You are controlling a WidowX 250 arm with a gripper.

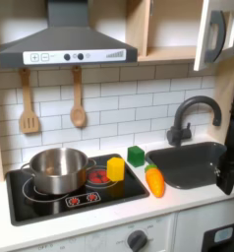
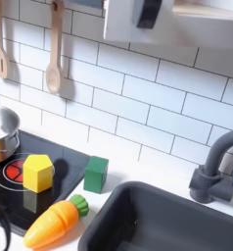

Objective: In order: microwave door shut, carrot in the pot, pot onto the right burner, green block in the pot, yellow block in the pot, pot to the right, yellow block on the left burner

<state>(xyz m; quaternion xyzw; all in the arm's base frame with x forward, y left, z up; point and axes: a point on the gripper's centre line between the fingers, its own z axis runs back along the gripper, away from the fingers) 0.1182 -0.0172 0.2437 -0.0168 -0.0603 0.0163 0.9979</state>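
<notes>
The pot, shiny steel and lidless, sits on the black cooktop, covering the burner at the first exterior view's left. The yellow block stands upright on the other burner's edge. The dark green block rests on the white counter beside the sink. The orange carrot lies just in front of it, green tip toward the block. A dark gripper hangs over the sink's right edge; its opening cannot be judged. The microwave door shows at upper right.
</notes>
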